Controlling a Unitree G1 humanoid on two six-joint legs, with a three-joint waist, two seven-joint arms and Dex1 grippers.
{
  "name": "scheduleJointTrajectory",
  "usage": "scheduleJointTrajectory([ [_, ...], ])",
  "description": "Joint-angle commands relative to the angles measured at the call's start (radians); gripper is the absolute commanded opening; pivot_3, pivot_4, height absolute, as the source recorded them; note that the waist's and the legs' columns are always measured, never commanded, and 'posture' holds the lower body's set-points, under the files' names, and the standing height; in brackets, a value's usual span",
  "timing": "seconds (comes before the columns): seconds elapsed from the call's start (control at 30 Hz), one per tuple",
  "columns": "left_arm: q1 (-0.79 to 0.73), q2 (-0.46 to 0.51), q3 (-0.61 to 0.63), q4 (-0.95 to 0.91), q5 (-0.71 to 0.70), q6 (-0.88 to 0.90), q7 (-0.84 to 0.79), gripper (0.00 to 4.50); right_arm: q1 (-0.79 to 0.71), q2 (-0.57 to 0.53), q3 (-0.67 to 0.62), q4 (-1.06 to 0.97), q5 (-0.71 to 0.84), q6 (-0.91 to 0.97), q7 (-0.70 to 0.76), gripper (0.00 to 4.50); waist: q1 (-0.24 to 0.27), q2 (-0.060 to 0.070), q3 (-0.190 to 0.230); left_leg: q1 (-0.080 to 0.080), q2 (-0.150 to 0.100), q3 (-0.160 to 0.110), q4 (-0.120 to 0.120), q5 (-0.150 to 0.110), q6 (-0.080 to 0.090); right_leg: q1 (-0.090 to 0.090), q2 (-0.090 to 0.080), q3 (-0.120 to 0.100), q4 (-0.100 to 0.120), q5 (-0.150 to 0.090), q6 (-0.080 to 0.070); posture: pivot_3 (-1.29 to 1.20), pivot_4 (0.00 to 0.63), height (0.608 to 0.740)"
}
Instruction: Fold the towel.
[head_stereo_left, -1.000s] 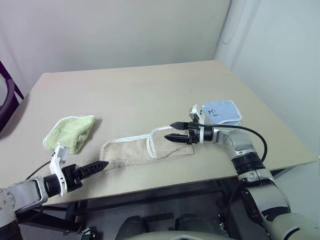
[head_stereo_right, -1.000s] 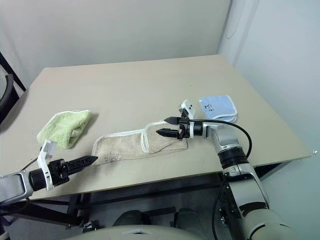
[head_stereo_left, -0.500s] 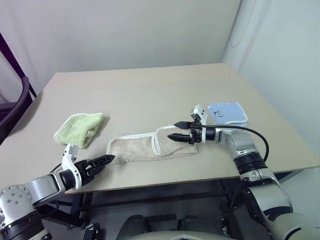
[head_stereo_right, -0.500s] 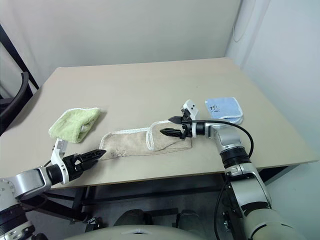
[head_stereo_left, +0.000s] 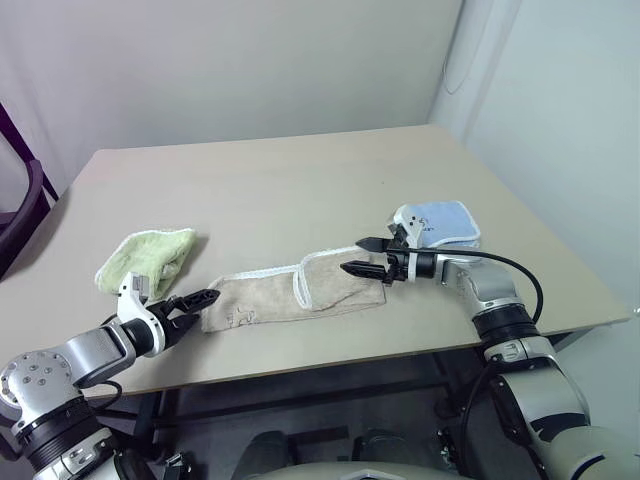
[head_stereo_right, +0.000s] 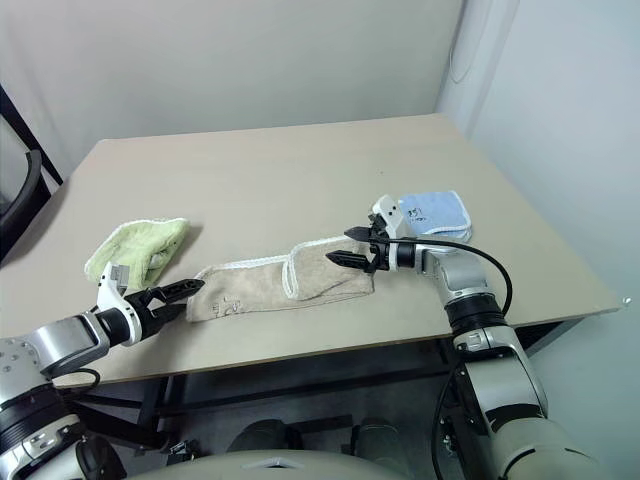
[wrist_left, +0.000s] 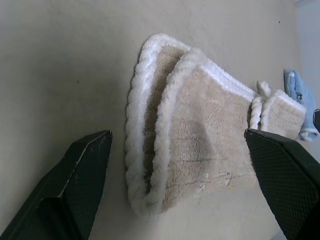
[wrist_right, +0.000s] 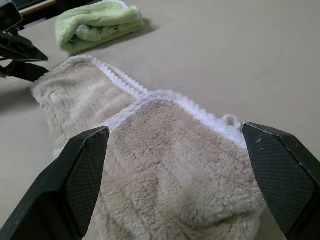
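The beige towel (head_stereo_left: 290, 292) with white cord edging lies as a long folded strip near the table's front edge, its right part doubled over. My left gripper (head_stereo_left: 200, 300) is open and low over the table, its tips just at the towel's left end. The left wrist view shows that layered end (wrist_left: 200, 135) between its black fingers (wrist_left: 75, 190). My right gripper (head_stereo_left: 352, 255) is open and hovers just above the towel's folded right end. In the right wrist view the doubled flap (wrist_right: 160, 155) spreads between its fingers (wrist_right: 80, 170). Neither gripper holds anything.
A small folded light-green towel (head_stereo_left: 145, 260) lies behind my left gripper. A light-blue cloth (head_stereo_left: 437, 222) sits just behind my right wrist. The table's front edge (head_stereo_left: 330, 360) runs close to the towel. A dark chair (head_stereo_left: 20, 200) stands off the table's left side.
My left gripper has moved forward to the towel's left end and rolled. The right gripper has stayed over the right end. The camera view has shifted.
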Motion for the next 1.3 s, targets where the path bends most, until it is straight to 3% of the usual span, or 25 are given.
scheduleJointTrajectory([
  [0.03,-0.009,-0.003,-0.010,0.011,0.031,-0.008,0.011,3.85,-0.009,-0.014,-0.022,-0.035,0.000,-0.016,-0.008,4.50,0.001,0.000,0.000,0.000,0.000,0.000,0.000,0.000,0.000,0.000,0.000,0.000,0.000,0.000,0.000,0.00,0.000,0.740],
  [0.4,-0.059,-0.051,0.002,0.016,0.043,0.024,0.015,0.05,-0.022,-0.027,-0.024,-0.010,-0.008,-0.011,-0.036,4.50,0.004,0.000,0.000,-0.009,0.000,0.000,0.000,0.000,0.000,-0.003,-0.001,0.000,-0.013,0.000,0.000,0.00,0.000,0.740],
  [0.63,-0.086,-0.039,0.028,-0.007,0.013,0.046,-0.016,0.05,-0.014,-0.033,-0.038,-0.006,-0.014,-0.018,-0.052,4.50,0.003,0.000,0.000,-0.012,0.000,0.000,-0.004,0.000,0.000,-0.004,0.000,0.000,-0.015,0.000,0.001,0.00,0.000,0.740],
  [0.87,-0.008,0.156,-0.090,-0.105,-0.340,0.054,-0.180,0.05,-0.006,-0.040,-0.069,-0.019,0.006,-0.010,-0.046,4.50,-0.003,-0.001,0.001,-0.012,0.000,0.000,-0.005,0.000,0.000,-0.005,0.000,0.000,-0.016,0.000,0.000,0.00,0.000,0.740],
  [1.03,-0.107,0.243,-0.183,-0.009,-0.456,0.007,-0.163,0.05,-0.005,-0.032,-0.108,-0.032,0.035,0.000,-0.053,4.50,0.005,0.000,0.002,-0.010,0.000,0.000,-0.005,0.000,0.000,-0.005,0.000,0.000,-0.016,0.000,0.000,0.00,0.000,0.740],
  [1.3,-0.292,0.199,-0.395,0.142,-0.376,-0.056,-0.227,0.05,0.033,-0.037,-0.137,-0.062,0.035,-0.005,-0.121,4.50,0.003,0.000,0.002,-0.012,0.000,0.001,-0.005,0.000,0.000,-0.004,0.000,0.000,-0.016,0.000,0.000,0.00,0.000,0.740],
])
